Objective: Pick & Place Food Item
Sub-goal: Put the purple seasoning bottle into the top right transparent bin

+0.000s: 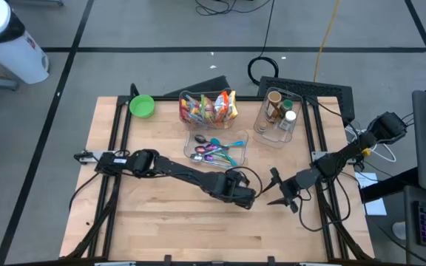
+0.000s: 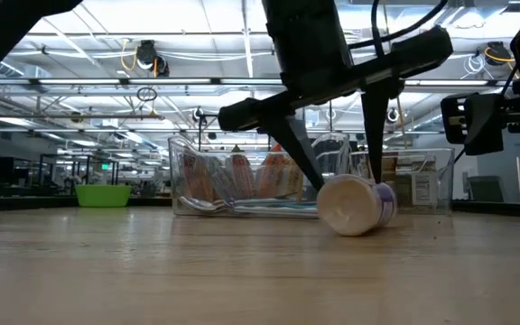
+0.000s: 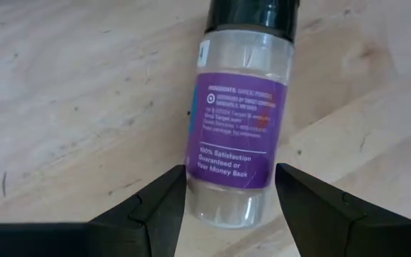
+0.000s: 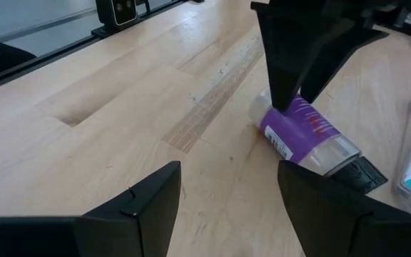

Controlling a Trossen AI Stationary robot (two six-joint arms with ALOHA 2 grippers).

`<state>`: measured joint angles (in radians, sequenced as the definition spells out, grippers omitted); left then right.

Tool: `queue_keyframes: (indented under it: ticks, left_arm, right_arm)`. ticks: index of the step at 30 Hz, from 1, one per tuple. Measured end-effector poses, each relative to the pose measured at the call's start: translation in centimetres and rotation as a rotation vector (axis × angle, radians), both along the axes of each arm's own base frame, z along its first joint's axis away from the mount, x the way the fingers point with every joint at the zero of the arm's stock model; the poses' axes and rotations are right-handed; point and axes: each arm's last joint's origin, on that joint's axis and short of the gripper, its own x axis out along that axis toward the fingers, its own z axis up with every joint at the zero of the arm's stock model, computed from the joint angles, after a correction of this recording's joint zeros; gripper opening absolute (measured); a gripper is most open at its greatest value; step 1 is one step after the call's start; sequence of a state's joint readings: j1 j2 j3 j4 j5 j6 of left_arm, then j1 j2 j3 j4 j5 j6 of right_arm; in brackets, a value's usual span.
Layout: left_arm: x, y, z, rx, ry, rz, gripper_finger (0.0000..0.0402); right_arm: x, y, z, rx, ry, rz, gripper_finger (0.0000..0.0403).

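A spice jar (image 3: 237,107) lies on its side on the bare wooden table (image 1: 161,229), toward the front and a little right of centre, with nothing else touching it. It is a clear jar with a purple label and a dark cap. The left gripper (image 3: 230,207) stands directly over it, fingers (image 3: 159,207) spread to either side of the jar's base end, just beside the wall and not visibly pressing it; nothing is held yet. The jar's long axis runs straight away from this gripper, base nearest the fingers and cap farthest, so the fingers lie across the short width, which suits a closing grasp.

The right gripper (image 4: 227,207) waits near, to the right of the jar, partly open and empty. From it the jar (image 4: 305,135) lies ahead, pointing slantwise, cap toward the far containers. The left arm is judged the nearer and the one at work.

Farther back stand a tray of spoons (image 1: 217,150), a clear bin of snack packets (image 1: 209,107), a bin of bottles (image 1: 278,112) and a green bowl (image 1: 142,106), the tray close to the jar's cap end, the others well apart from the jar.
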<state>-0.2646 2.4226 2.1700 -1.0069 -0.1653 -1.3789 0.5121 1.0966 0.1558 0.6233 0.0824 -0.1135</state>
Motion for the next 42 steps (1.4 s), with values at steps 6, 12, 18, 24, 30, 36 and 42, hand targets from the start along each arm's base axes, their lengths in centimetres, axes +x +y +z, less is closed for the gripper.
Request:
queue_keyframes:
  ticks: [6, 12, 18, 24, 30, 36, 42]
  left_arm:
    - [0.2, 0.5, 0.0, 0.001, -0.001, -0.043, 0.0223]
    - [0.4, 0.9, -0.7, -0.035, 0.032, -0.098, 0.0223]
    - [0.1, 0.9, -1.1, -0.028, 0.057, -0.133, 0.0223]
    - [0.0, 0.9, -1.1, -0.037, 0.074, -0.209, 0.0223]
    - [0.0, 0.8, -1.2, -0.049, 0.085, -0.320, 0.0223]
    - [0.0, 0.8, -1.2, -0.033, 0.085, -0.381, 0.0223]
    - [0.0, 0.9, -1.3, -0.034, 0.087, -0.403, 0.0223]
  right_arm:
    - [0.0, 0.0, 0.0, 0.000, 0.000, -0.001, 0.0226]
    - [0.0, 0.0, 0.0, 0.000, 0.001, -0.001, 0.0223]
    - [0.0, 0.0, -0.1, 0.000, 0.009, -0.002, 0.0222]
    - [0.0, 0.0, -0.1, 0.000, 0.009, -0.002, 0.0222]
    - [0.0, 0.0, -0.1, 0.000, 0.009, -0.002, 0.0223]
    - [0.0, 0.0, -0.1, 0.000, 0.009, -0.002, 0.0224]
    - [0.0, 0.0, -0.1, -0.002, 0.012, -0.002, 0.0224]
